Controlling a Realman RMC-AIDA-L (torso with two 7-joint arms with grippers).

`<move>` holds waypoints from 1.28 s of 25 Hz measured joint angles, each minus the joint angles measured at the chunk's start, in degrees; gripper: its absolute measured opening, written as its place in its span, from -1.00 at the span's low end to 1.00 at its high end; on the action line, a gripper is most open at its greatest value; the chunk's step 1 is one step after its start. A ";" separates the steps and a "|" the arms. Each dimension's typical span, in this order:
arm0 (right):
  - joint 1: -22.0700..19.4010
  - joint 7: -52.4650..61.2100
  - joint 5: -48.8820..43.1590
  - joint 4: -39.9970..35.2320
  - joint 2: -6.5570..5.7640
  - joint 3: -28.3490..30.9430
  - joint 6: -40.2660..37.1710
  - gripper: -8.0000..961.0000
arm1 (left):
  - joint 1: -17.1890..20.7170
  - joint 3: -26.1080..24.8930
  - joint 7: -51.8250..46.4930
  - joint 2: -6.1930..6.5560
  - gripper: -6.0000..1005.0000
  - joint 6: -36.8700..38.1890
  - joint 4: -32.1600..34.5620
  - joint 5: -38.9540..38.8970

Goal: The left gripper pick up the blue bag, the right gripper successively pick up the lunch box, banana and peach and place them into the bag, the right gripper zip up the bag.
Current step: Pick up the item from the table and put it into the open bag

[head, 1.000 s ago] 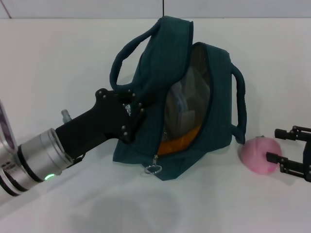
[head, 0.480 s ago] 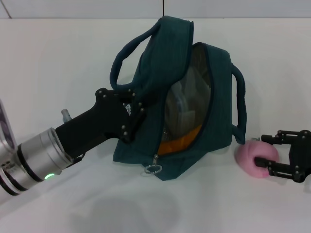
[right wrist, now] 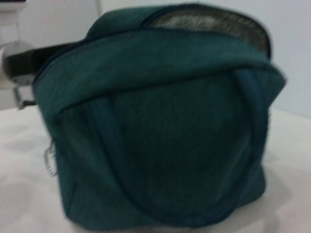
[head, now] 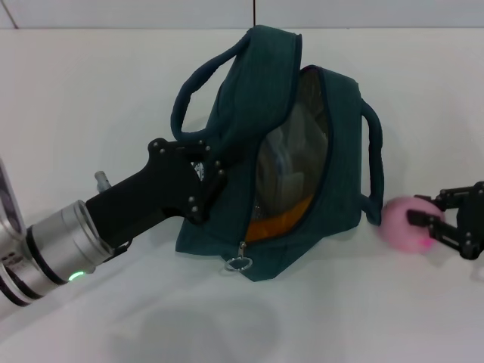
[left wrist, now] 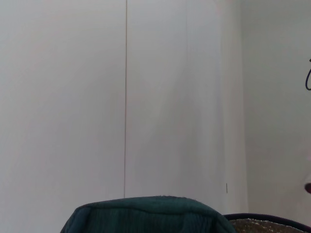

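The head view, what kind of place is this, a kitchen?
Likely a robot test bench, not a kitchen: a bare white table before a plain wall, holding only the blue bag and a peach between two robot arms.

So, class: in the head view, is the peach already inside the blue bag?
No: the peach sits outside the blue bag, clasped by the right gripper.

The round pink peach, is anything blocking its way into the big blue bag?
Only the teal-blue fabric bag's own near side wall and loop handle; its opening faces up-left, so the round pink peach must go over them.
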 joint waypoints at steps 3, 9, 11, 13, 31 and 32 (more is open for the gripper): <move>-0.07 -0.20 0.52 -0.13 -0.05 1.97 -0.05 -0.39 | 0.05 -0.09 0.11 -0.05 -0.76 0.05 0.00 0.00; -0.58 -3.79 2.07 -0.24 0.28 8.47 -1.86 -0.64 | 0.10 -0.18 0.26 -0.07 -0.76 0.10 0.00 0.00; -1.46 -6.20 5.07 0.05 0.36 10.20 -3.12 -0.69 | 0.06 -0.18 0.32 -0.07 -0.76 0.09 0.01 0.00; -2.54 -8.60 9.15 0.26 0.40 10.97 -4.43 -0.73 | 0.03 -0.18 0.36 -0.07 -0.76 0.08 0.21 0.00; 12.11 10.99 20.95 0.44 0.22 4.58 -16.84 -0.84 | -0.72 -0.23 0.70 -0.10 -0.74 0.15 2.32 -0.50; 12.51 12.94 19.90 -1.20 0.24 3.67 -16.59 -0.85 | -0.59 -0.27 0.54 -0.10 -0.74 0.16 2.46 -1.72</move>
